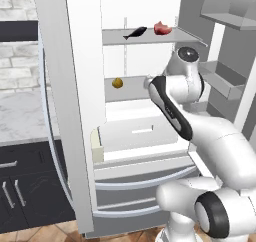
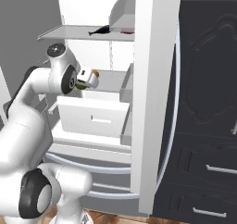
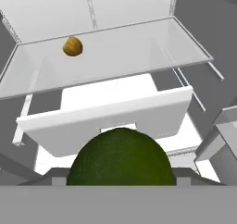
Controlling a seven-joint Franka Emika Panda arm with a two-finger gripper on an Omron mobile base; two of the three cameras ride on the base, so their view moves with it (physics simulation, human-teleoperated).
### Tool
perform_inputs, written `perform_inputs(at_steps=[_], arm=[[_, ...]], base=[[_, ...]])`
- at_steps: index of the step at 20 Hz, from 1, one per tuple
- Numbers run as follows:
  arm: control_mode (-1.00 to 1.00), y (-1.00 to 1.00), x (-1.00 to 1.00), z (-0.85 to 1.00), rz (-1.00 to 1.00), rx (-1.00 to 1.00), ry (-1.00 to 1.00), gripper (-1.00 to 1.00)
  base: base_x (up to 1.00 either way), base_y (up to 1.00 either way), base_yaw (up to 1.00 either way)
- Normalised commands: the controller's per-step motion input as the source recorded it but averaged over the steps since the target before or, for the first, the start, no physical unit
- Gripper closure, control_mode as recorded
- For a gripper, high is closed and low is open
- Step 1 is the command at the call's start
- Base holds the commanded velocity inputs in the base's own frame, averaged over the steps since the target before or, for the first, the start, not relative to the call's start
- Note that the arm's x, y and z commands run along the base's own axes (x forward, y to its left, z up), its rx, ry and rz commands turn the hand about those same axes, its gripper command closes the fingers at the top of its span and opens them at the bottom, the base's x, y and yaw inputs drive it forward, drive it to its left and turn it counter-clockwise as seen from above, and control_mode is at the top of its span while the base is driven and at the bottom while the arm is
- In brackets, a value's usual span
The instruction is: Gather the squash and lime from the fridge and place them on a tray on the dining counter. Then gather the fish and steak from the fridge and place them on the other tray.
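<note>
I have the lime (image 3: 121,157) clamped in the gripper (image 2: 91,79), just in front of the fridge (image 1: 65,111) shelves. The squash (image 1: 117,83) sits on the middle shelf; fish (image 1: 135,33) and steak (image 1: 162,28) lie above. By my reckoning, nothing is delivered yet.

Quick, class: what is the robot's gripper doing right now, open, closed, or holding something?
Gripper: closed on the lime, held in front of the fridge shelves.
</note>
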Motion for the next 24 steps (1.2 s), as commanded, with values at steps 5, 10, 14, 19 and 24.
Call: perform_inputs(at_steps=[5, 10, 14, 19, 24], arm=[[-1.0, 0.05, -0.81, 0.15, 0.0, 0.0, 0.17, 1.0], [-1.0, 0.15, -0.7, -0.02, 0.0, 0.0, 0.02, 1.0], [-1.0, 0.0, -0.52, -0.15, 0.05, 0.0, 0.01, 1.0], [-1.0, 0.0, -0.41, -0.1, 0.08, 0.02, 0.0, 1.0], [-1.0, 0.0, -0.04, -0.05, 0.0, 0.0, 0.01, 1.0]], base=[[0.0, 0.0, 0.0], [0.0, 0.0, 0.0], [0.0, 0.0, 0.0], [0.0, 0.0, 0.0], [0.0, 0.0, 0.0]])
